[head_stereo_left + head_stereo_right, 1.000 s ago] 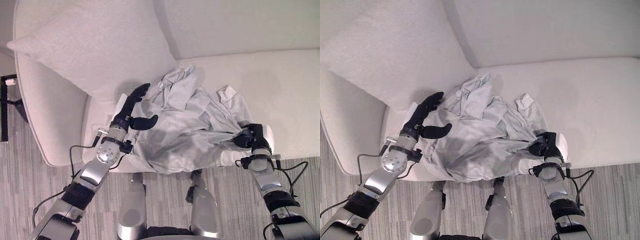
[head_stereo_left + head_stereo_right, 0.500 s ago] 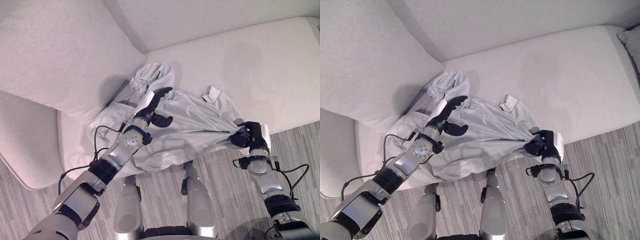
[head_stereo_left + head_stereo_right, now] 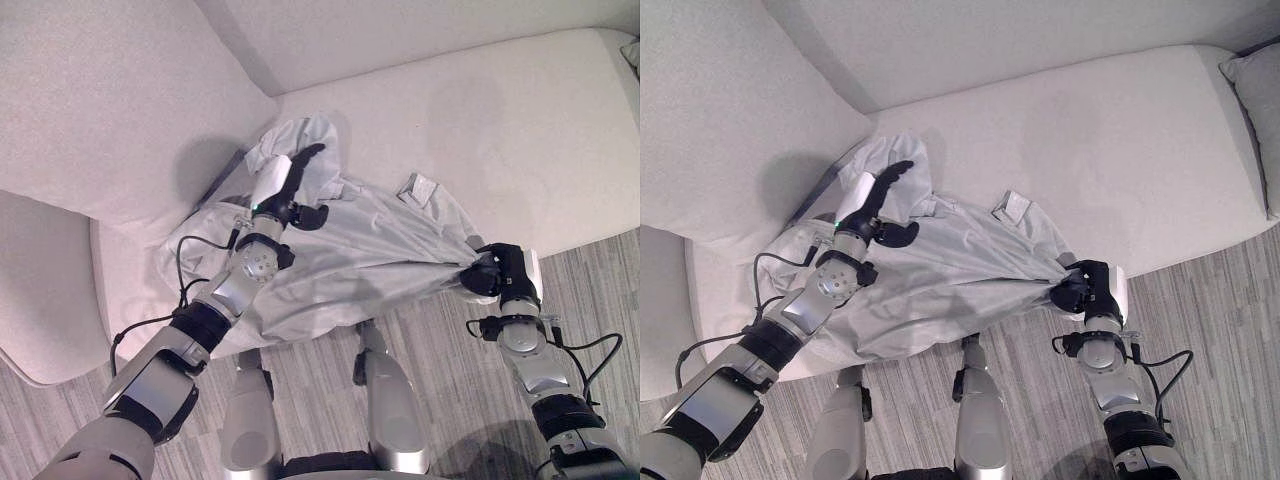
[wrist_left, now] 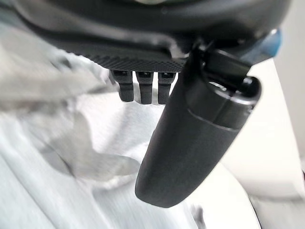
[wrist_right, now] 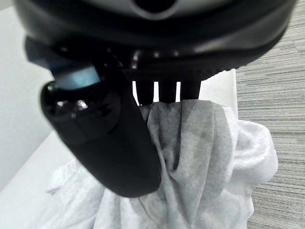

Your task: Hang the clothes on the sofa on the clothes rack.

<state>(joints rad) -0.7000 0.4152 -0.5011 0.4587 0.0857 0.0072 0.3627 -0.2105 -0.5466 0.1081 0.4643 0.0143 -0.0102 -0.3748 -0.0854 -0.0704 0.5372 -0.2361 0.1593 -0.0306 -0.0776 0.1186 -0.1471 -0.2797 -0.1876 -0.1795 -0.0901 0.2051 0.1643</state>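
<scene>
Since 0.5 s ago my left hand [image 3: 283, 195] has slid further up the garment [image 3: 370, 255] twd the sofa's back corner, and now sits on the bunched upper part by the big cushion [image 3: 110, 100]; my right hand [image 3: 497, 272] has shifted too, still at the seat's front edge. L hand: fingers straight and relaxed, lying over the cloth, thumb sticking out sideways, nothing clamped; wrist view shows the fingers extended w/ pale fabric past them. R hand: fingers curled tight round a gathered corner of the garment, and its wrist view shows grey cloth bunched between thumb and fingers. Garment is light grey, shirt-like, still lying on the white sofa [image 3: 520, 130] seat, spread from the cushion corner across to the front edge; fabric is pulled taut into a ridge running twd my R hand, w/ the lower hem draping over the seat front twd the striped grey floor [image 3: 600, 290]. Small folded flap, maybe collar or cuff, can't tell which, sticks up at the cloth's back edge, right of the middle. Second cushion [image 3: 1252, 120] at the far right end of the sofa.
</scene>
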